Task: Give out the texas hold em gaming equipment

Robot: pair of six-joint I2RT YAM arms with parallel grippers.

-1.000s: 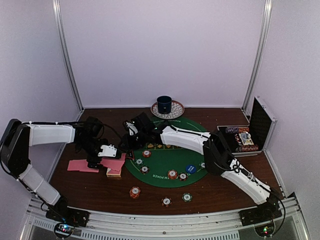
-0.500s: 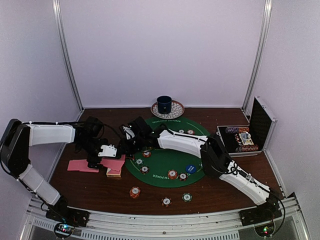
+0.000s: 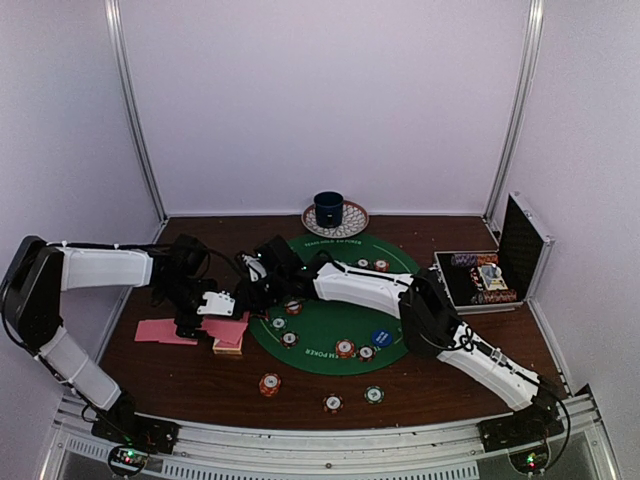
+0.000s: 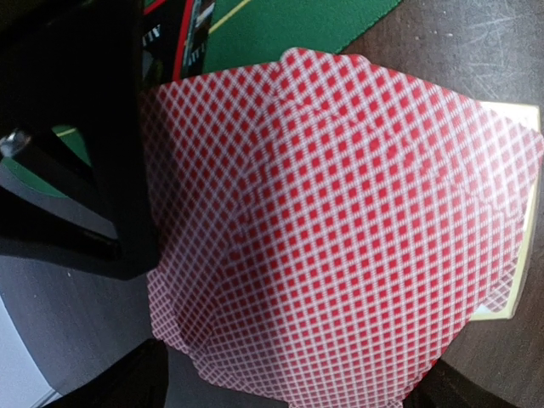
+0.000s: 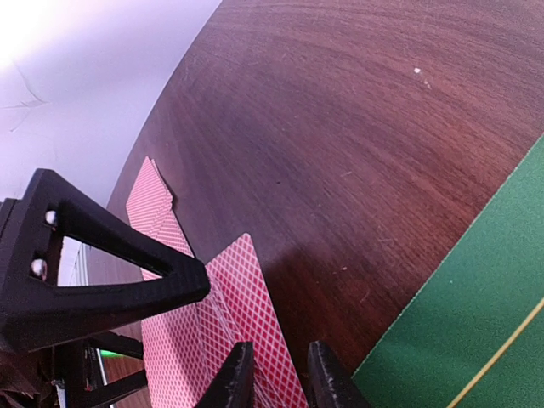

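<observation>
My right gripper (image 5: pixel 276 376) is at the left edge of the green felt mat (image 3: pixel 325 322), its 2 fingers nearly together. The corner of 1 pink-backed playing card (image 5: pixel 246 297) runs down into the slit between them, but I cannot tell whether it is pinched. Just beside it, my left gripper (image 3: pixel 212 308) is spread wide over a fan of cards (image 4: pixel 340 229), released rather than clenched. The fan lies partly over a pale-edged stack (image 3: pixel 228 346) on the brown table (image 5: pixel 382 110). Loose cards (image 3: pixel 160 331) lie flat farther left. Poker chips (image 3: pixel 345 348) and a blue marker disc (image 3: pixel 381 337) sit on the mat. 3 front chips (image 3: pixel 269 383) rest on the table nearer my bases.
</observation>
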